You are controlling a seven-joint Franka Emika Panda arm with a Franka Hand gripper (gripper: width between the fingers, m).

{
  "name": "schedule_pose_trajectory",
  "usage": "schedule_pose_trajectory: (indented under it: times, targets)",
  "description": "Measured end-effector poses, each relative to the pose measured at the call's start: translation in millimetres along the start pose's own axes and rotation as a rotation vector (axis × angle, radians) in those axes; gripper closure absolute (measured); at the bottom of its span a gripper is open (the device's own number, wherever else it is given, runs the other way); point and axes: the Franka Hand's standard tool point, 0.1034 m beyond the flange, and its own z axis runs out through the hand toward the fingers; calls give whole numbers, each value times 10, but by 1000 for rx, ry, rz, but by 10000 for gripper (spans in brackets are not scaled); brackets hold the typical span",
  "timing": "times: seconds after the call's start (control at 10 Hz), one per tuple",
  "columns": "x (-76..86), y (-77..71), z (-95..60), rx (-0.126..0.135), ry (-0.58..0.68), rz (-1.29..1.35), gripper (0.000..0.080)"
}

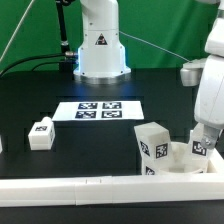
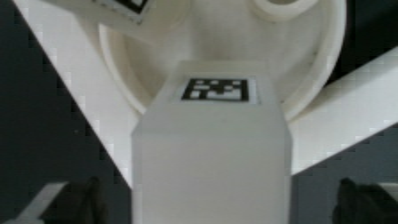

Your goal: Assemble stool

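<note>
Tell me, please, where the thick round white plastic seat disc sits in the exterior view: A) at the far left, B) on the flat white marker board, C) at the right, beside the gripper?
C: the seat disc lies at the exterior view's right, with the gripper close above it, apart from the marker board in the middle.

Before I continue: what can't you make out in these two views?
Whether the leg is seated in the seat: hidden behind the leg, wrist view.
The white piece at the exterior view's left: cut off by the edge.
</note>
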Motion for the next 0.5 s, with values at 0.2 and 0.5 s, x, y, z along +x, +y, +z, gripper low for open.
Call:
schedule_pose_trajectory:
  times: [0.2, 0.5]
  targets:
    - [-8, 6, 4, 0, 0, 42, 408]
    - [-18, 24, 0, -1, -1, 206, 464]
